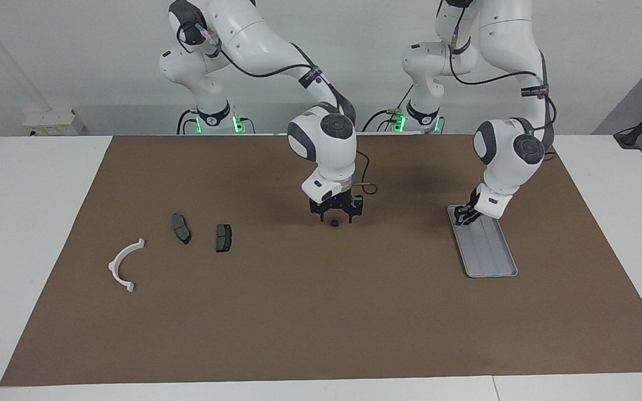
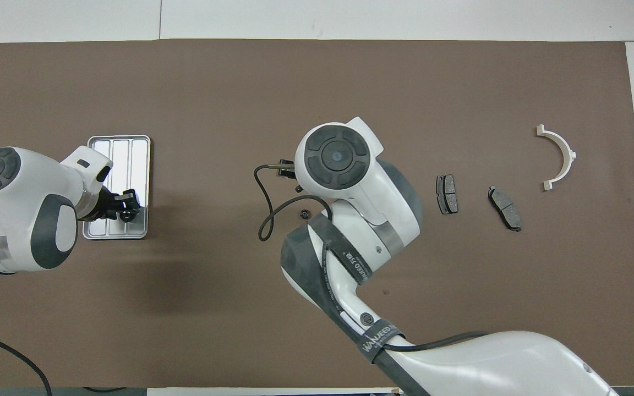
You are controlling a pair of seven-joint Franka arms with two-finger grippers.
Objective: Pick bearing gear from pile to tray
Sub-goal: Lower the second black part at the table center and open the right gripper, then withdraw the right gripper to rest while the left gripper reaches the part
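A small black round piece [image 1: 333,223] lies on the brown mat mid-table; it also shows in the overhead view [image 2: 304,213]. My right gripper [image 1: 336,218] is open well above it, not touching it as far as I can see. In the overhead view the right wrist hides that gripper. The silver-grey tray [image 1: 491,274] lies toward the left arm's end of the table. My left gripper [image 1: 464,216] hangs low over the tray's end nearest the robots, also seen in the overhead view [image 2: 124,205] above the tray [image 2: 130,159].
Two dark grey brake pads [image 1: 181,228] [image 1: 223,238] and a white arc bracket [image 1: 122,265] lie toward the right arm's end of the mat. In the overhead view the pads [image 2: 447,194] [image 2: 504,208] and the bracket [image 2: 562,157] lie apart from each other.
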